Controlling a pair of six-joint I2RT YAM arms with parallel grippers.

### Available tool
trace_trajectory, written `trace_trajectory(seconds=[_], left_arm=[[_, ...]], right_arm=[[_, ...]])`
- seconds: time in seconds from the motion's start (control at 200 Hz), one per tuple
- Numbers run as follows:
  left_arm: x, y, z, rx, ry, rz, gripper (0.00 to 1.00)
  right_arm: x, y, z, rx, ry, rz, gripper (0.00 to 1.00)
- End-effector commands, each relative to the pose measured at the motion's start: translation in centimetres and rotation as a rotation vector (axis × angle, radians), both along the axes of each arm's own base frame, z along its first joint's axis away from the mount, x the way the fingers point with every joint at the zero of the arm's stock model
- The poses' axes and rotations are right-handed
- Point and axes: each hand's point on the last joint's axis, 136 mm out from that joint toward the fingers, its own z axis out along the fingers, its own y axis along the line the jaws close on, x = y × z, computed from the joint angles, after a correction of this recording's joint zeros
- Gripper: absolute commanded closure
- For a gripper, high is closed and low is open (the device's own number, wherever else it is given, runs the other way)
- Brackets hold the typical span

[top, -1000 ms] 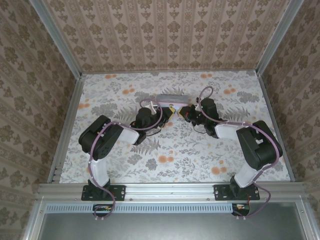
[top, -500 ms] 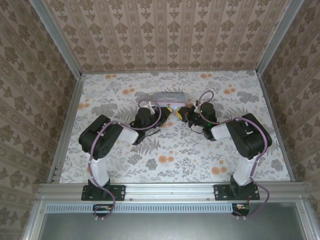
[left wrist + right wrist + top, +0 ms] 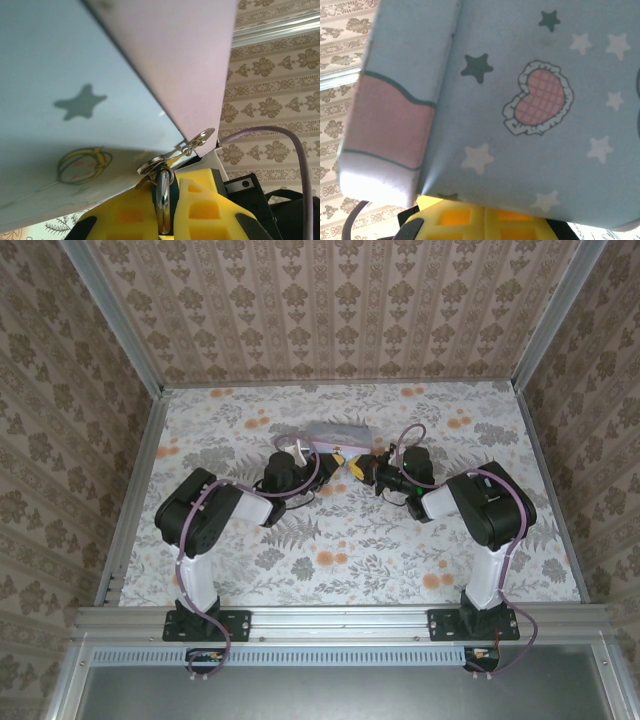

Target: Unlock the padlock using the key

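Observation:
In the left wrist view my left gripper is shut on the padlock. Its shiny shackle and a strip of teal body stand between the yellow fingers. The shackle hangs on a small silver clasp at the corner of the pale blue tin. My right gripper is shut, its tips tucked under the tin's edge; nothing shows between them. From above, the left gripper and right gripper face each other just before the tin.
The floral table is walled by patterned panels on three sides, with metal rails along its edges. A purple cable loops from the right arm close behind the clasp. Both arms' elbows are raised above the table.
The right arm has drawn its elbow in to the left and its gripper has edged left toward the left gripper. The left gripper has shifted slightly to the left.

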Motion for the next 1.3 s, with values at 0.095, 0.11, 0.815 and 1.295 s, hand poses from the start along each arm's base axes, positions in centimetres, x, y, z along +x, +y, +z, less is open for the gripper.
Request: trace_trajectory(seconds=[0.095,0.11,0.815,1.295], left_arm=[[-9.9,-4.4,1.7,-0.069,-0.017,-0.504,1.00],[-9.9,-4.4,1.7,-0.071,-0.015,-0.505,1.00],[-10.8,-4.9,1.2,-0.102,0.036,-0.528,1.00],[-9.7,-5.5,0.0,-0.110,0.088,-0.468,1.00]], right_arm=[[-0.3,2.3,4.7,-0.044,-0.246,0.128,1.00],[-0.3,2.3,4.7,-0.059,-0.250,0.130,1.00],[0.8,3.1,9.3,0.064,-0.368,0.079,1.00],[1.0,2.6,7.1,0.012,-0.322,0.081,1.00]])
